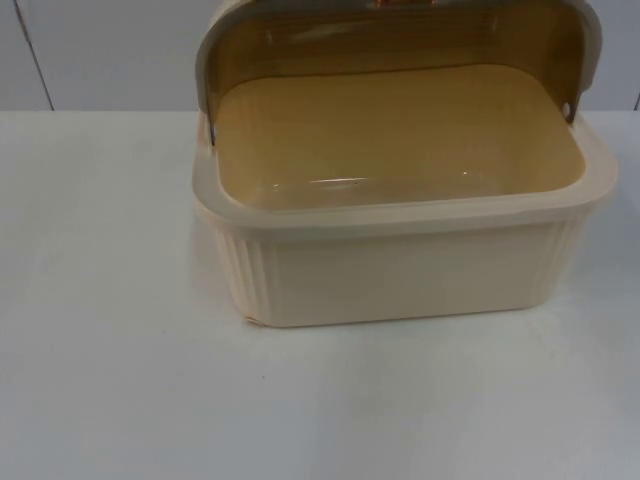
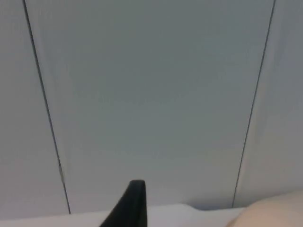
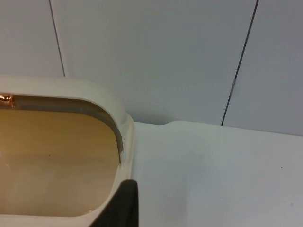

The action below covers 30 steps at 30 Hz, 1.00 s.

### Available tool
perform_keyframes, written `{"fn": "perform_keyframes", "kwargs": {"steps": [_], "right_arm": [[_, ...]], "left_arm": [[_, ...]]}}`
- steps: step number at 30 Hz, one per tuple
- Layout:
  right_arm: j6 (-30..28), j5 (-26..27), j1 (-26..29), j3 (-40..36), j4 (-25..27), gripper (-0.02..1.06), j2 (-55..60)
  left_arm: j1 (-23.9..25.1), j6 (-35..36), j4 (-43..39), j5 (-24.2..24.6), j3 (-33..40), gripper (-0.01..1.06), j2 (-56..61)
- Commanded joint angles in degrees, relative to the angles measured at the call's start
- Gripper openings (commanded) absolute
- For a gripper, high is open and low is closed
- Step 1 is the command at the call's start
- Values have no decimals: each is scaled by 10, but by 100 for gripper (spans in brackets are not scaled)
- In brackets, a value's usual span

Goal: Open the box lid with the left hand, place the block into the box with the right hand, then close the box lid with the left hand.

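Left gripper [image 2: 130, 208] faces the grey partition wall [image 2: 151, 94], one black fingertip in sight, and I cannot tell how it is set. Right gripper [image 3: 124, 203] sits at the box's rim; its state is just as unclear. On the white table [image 1: 110, 350], the cream box [image 1: 400, 270] stands in the frame's upper middle, lid [image 1: 400, 40] swung up at the back, tan interior bare.
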<state>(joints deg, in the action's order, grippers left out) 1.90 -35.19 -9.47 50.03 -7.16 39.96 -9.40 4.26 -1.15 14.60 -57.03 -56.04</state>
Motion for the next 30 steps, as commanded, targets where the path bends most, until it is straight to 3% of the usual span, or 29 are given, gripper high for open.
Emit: {"fn": "perform_keyframes", "kwargs": {"steps": [1, 7, 10, 13, 15, 16, 17, 18, 19, 20, 24, 27, 30], "right_arm": [[0, -1, 1, 2, -2, 105, -2], [0, -2, 1, 2, -2, 105, -2], [0, -2, 1, 2, -2, 105, -2], [0, -2, 1, 2, -2, 105, -2], [0, -2, 1, 2, -2, 105, -2], [0, -2, 1, 2, -2, 105, -2], [0, -2, 1, 2, -2, 105, -2], [0, -2, 1, 2, -2, 105, -2], [0, -2, 1, 2, -2, 105, -2], [0, -2, 1, 2, -2, 105, -2], [2, -16, 1, 2, -2, 105, 4], [11, -47, 1, 2, -2, 105, 21], [35, -25, 1, 2, -3, 105, 35]], "left_arm": [[1, -4, 5, -21, 1, 104, 13], [1, -4, 3, -75, 1, 104, 59], [1, -4, -11, -47, 1, 104, 69], [1, 3, -29, 33, 1, 104, 67], [1, 10, -29, 59, 1, 104, 64], [1, 23, -29, 95, -4, 104, 60], [4, 51, -37, 164, -18, 104, 47], [6, 58, -46, 192, -29, 104, 37], [9, 59, -60, 271, -49, 104, 12], [8, 62, -76, 293, -56, 104, -3], [6, 76, -46, 231, -63, 104, 2], [9, 76, -72, 236, -63, 104, 10], [9, 92, -95, 248, -63, 104, 14]]}}
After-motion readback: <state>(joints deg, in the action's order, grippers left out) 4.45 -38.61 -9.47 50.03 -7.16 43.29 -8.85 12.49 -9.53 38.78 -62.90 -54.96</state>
